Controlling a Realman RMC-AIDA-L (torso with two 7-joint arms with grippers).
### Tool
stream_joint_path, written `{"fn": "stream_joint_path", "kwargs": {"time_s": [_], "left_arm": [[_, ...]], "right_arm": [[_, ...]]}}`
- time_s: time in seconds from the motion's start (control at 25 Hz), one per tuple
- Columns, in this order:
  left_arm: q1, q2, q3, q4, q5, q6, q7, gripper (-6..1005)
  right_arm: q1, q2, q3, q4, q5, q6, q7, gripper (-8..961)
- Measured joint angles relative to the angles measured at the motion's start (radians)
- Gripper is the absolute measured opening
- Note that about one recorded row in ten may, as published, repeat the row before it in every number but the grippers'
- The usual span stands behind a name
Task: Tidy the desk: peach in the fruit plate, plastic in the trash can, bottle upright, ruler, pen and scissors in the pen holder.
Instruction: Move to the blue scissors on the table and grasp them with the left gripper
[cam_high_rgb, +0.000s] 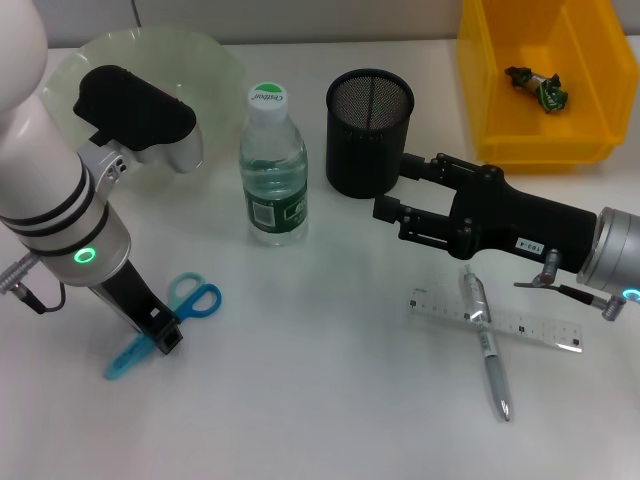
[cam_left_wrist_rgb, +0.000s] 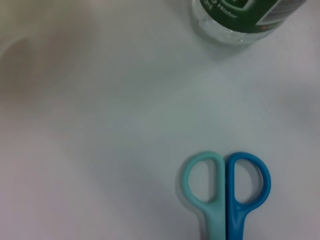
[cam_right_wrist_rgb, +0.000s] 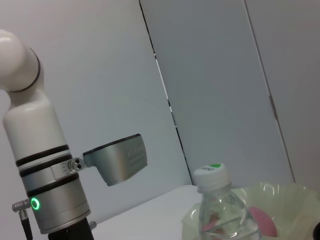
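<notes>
The blue and teal scissors (cam_high_rgb: 193, 299) lie on the white desk, and their handles show in the left wrist view (cam_left_wrist_rgb: 226, 192). My left gripper (cam_high_rgb: 160, 331) is down over their pivot. The water bottle (cam_high_rgb: 273, 165) stands upright. My right gripper (cam_high_rgb: 390, 186) is open and empty, beside the black mesh pen holder (cam_high_rgb: 368, 130). The clear ruler (cam_high_rgb: 495, 320) and silver pen (cam_high_rgb: 487, 345) lie crossed in front of the right arm. The crumpled plastic (cam_high_rgb: 537, 87) lies in the yellow bin (cam_high_rgb: 500, 140). The peach (cam_right_wrist_rgb: 262, 222) sits in the pale green fruit plate (cam_high_rgb: 215, 48).
The bottle stands between the fruit plate and the pen holder. The yellow bin is at the back right corner. The left arm's white body (cam_high_rgb: 45, 170) covers the near left part of the plate.
</notes>
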Motion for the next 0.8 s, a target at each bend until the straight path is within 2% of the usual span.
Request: {"fn": "stream_joint_path", "kwargs": {"time_s": [0.64,0.76,0.8], "left_arm": [[-0.004,0.0,0.016,-0.004,0.0,-0.003,0.002,354],[-0.004,0.0,0.021,-0.004,0.0,-0.003,0.003,254],[-0.005,0.0,0.023,-0.004,0.0,-0.004,0.004,248]], "right_arm": [[0.004,0.0,0.0,-0.001,0.001,0.005,0.0,740],[0.004,0.0,0.0,-0.001,0.005,0.005,0.0,740],[0.003,0.0,0.0,0.0,0.006,0.005,0.0,740]]}}
